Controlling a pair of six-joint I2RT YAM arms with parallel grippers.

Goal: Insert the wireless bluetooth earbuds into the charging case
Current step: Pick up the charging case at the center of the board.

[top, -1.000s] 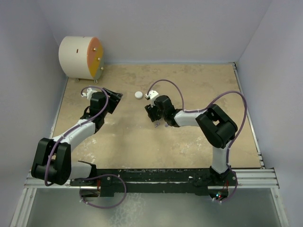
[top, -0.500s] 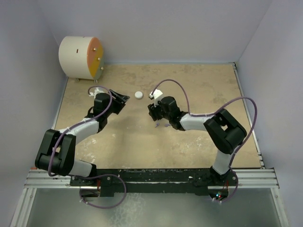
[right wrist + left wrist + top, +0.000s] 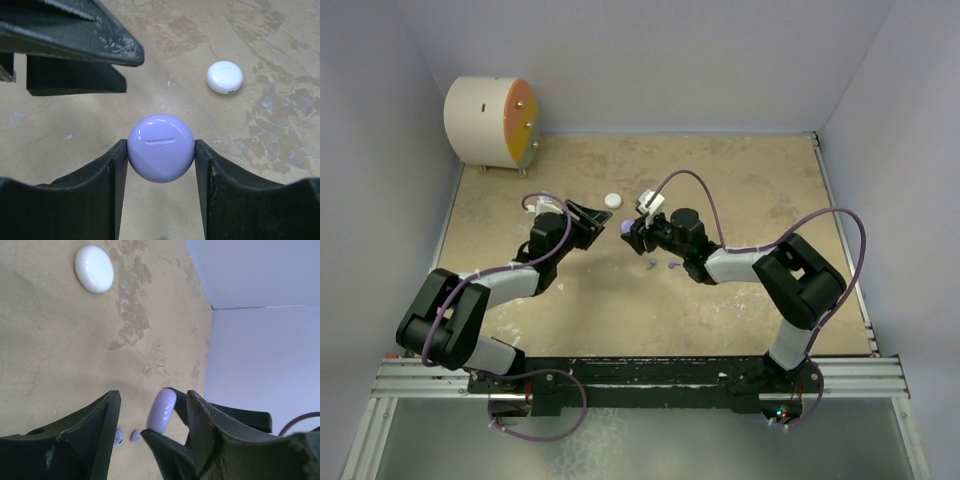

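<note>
Both arms have swung inward since a second ago, so the left end effector [image 3: 592,217] and the right end effector [image 3: 161,150] now face each other near the middle of the worktop [image 3: 740,180], much closer together than before. We see the right end effector clamped on the lilac case half [image 3: 161,148], one finger pressing each side of its rim. The disc's broad face is turned toward the wrist camera, and it appears lifted off the surface. The left end effector stands open and holds nothing. In its wrist view the lilac case half shows edge-on in the gap between its fingers, but the right wrist view shows those fingers apart from the disc, up and to the left of it. The white case half [image 3: 611,201] lies flat on the worktop just beyond the left fingertips, touching neither end effector and separate from its lilac partner. With the right arm moved on, the first earbud [image 3: 650,266] and the second earbud [image 3: 673,265] lie exposed on the worktop. They sit side by side, close to the right arm and on the near side of its end effector, outside both case halves. We cannot tell which way their stems point. The white drum with an orange face [image 3: 490,122] stands in the far left corner, well apart from everything else.
</note>
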